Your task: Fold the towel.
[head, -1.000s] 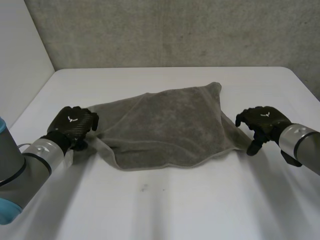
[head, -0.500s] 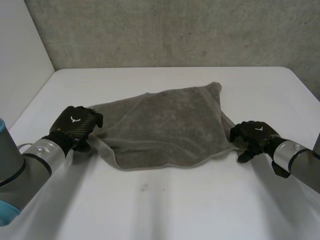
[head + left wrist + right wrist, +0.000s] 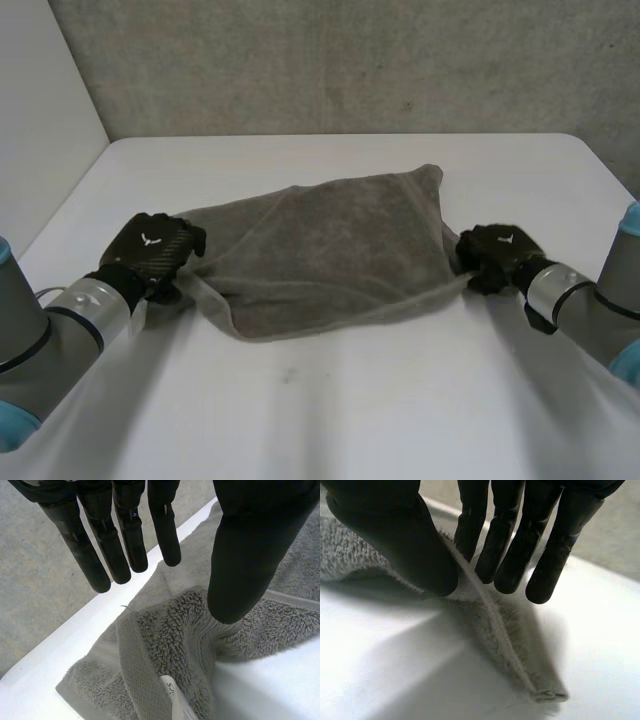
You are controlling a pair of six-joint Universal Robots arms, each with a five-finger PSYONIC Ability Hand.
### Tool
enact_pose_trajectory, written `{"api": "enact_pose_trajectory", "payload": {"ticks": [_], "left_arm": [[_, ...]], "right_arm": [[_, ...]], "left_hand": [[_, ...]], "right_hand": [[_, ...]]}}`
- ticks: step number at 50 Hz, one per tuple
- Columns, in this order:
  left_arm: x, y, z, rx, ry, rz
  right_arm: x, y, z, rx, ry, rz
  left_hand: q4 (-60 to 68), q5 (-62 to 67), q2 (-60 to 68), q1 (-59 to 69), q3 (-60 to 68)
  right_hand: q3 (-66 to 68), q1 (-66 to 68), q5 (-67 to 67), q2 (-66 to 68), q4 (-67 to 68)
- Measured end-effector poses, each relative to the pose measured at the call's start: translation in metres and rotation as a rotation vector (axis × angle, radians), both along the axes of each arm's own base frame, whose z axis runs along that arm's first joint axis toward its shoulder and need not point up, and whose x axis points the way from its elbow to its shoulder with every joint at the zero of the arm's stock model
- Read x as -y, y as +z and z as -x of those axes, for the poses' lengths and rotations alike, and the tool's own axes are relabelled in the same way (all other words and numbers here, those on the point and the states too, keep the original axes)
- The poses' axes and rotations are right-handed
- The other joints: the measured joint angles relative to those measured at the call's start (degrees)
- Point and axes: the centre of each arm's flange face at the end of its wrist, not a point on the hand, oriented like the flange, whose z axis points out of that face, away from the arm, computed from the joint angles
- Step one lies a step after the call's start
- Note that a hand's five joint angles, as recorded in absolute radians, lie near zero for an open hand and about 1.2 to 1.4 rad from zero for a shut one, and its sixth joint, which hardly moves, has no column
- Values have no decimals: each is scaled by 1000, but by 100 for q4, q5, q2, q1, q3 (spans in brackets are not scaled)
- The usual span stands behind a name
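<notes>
Grey towel [image 3: 320,250] on worktop [image 3: 350,400]; right hand [image 3: 497,255] pinches right edge, likely for lifting; left hand [image 3: 150,247] spread over left corner.

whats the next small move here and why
Probably close the left hand on the towel corner lying under its palm: its fingers are straight and apart from the thumb, gripping nothing, while the right hand seems to pinch the opposite edge between thumb and fingers. Both holds look needed before lifting to fold.
</notes>
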Motion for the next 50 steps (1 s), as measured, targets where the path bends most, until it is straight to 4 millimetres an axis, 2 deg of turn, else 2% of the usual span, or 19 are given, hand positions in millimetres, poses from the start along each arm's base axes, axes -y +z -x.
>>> {"api": "enact_pose_trajectory", "payload": {"ticks": [2, 5, 8, 14, 24, 30, 34, 38, 48, 50], "left_arm": [[-1, 0, 2, 0, -6, 1], [-2, 0, 2, 0, -8, 1], [-2, 0, 4, 0, -13, 2], [0, -4, 5, 4, -17, -11], [0, -21, 11, 30, -38, -85], [-7, -25, 10, 56, -44, -141], [-11, -25, 9, 67, -40, -160], [-13, -24, 8, 73, -35, -166], [-19, -31, 8, 80, -38, -195], [-21, -34, 8, 83, -40, -205]], "right_arm": [[5, 14, 5, 8, -48, 45], [6, 21, 7, 9, -68, 65], [2, 32, 11, -8, -88, 91], [-11, 41, 16, -100, -70, 126], [-26, 38, 24, -245, -33, 139], [-25, 36, 26, -248, -38, 132], [-25, 35, 26, -248, -37, 131], [-25, 33, 25, -250, -35, 129], [-25, 31, 25, -251, -33, 124], [-25, 31, 25, -252, -34, 124]], "left_hand": [[39, 36, 33, 16, 35], [43, 41, 39, 32, 38], [49, 50, 48, 33, 52], [56, 54, 49, 33, 52], [125, 125, 122, 110, 125], [205, 200, 208, 202, 210], [1034, 1026, 1041, 1073, 1041], [1406, 1386, 1401, 1401, 1401], [1532, 1527, 1515, 1514, 1528], [1231, 1258, 1191, 1202, 1231]], "right_hand": [[2, 0, 2, 0, 4], [2, 0, 2, 0, 5], [2, 0, 6, 0, 22], [2, 0, 6, 0, 25], [2, 0, 6, 0, 25], [2, 0, 7, 0, 25], [2, 0, 7, 0, 25], [2, 0, 9, 0, 25], [3, 0, 11, 0, 25], [2, 0, 12, 0, 25]]}}
